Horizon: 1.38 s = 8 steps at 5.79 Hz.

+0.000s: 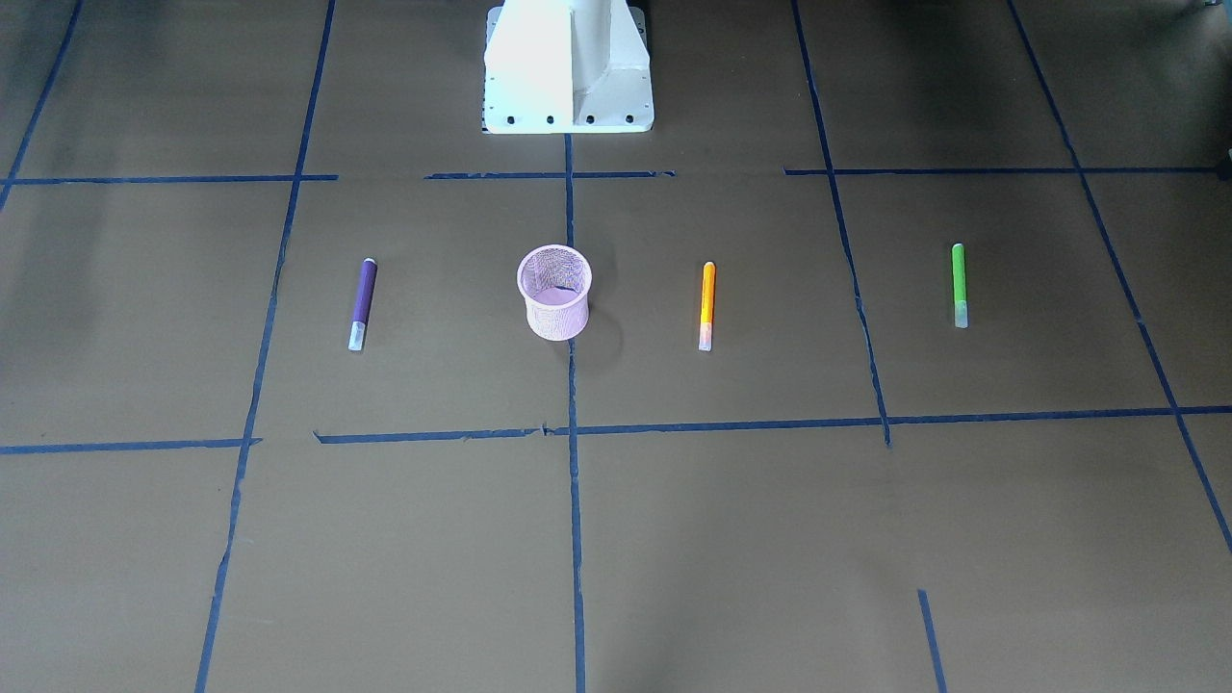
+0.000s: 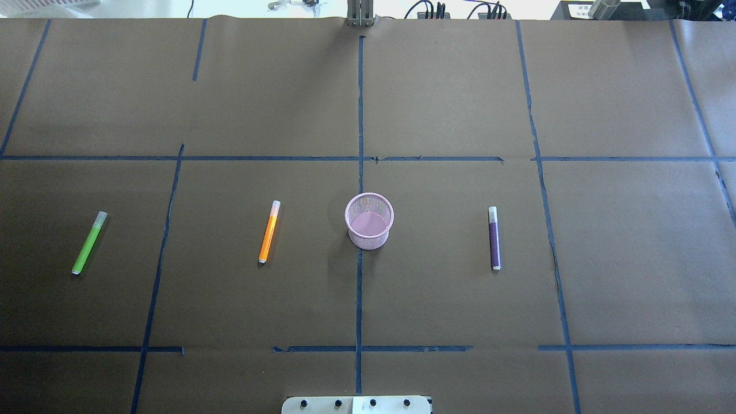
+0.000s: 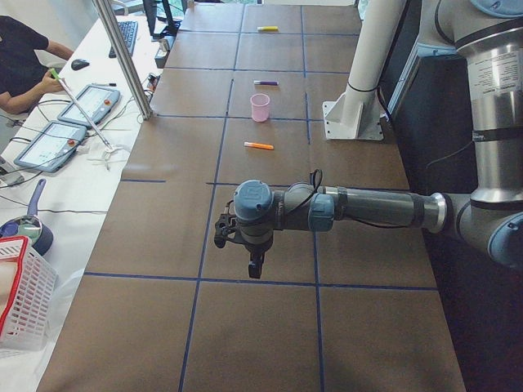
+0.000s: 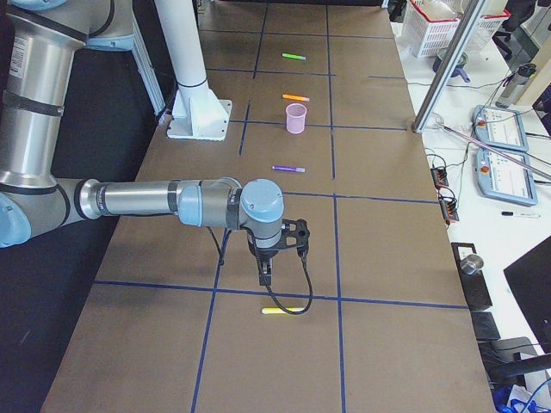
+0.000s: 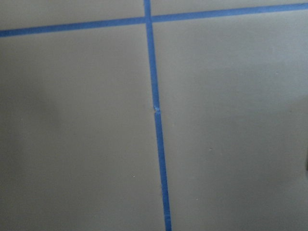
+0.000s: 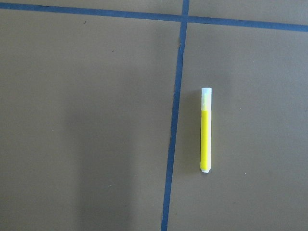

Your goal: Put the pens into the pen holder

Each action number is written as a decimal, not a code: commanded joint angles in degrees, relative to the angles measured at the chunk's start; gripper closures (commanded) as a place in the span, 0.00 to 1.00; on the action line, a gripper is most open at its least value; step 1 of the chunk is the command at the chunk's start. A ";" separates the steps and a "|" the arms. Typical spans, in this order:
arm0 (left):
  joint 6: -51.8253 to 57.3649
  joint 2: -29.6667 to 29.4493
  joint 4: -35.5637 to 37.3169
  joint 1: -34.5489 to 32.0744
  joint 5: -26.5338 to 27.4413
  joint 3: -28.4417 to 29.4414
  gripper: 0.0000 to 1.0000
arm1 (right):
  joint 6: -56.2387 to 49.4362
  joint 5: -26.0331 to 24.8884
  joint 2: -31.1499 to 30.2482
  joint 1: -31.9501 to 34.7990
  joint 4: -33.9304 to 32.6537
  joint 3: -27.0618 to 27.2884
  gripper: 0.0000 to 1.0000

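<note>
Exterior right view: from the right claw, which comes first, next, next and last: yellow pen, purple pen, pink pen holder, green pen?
1. the yellow pen, close by the right claw.
2. the purple pen, farther up the table.
3. the pen holder, beyond the purple pen.
4. the green pen, toward the far end.

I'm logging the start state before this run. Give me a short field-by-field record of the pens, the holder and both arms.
holder: pink pen holder, upright at mid-table, empty
pens lying flat: green pen, orange pen, purple pen, yellow pen
pens in holder: none
left gripper: above the bare table, whether the fingers are open or shut cannot be told
right gripper: above the table near the yellow pen, whether the fingers are open or shut cannot be told
</note>
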 commanded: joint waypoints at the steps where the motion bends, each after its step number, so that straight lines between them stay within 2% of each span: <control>1: -0.44 0.29 2.17 -0.19 0.03 -1.22 0.00 | 0.04 -0.31 -0.26 -0.73 0.24 -0.17 0.00; 7: -0.01 3.71 0.62 -0.10 -1.20 -1.66 0.00 | 0.30 0.31 -0.18 -0.73 0.51 -0.53 0.00; 8: -0.18 3.64 -1.65 0.42 -6.08 -1.31 0.00 | 0.48 1.53 -0.26 -1.86 0.51 -0.61 0.00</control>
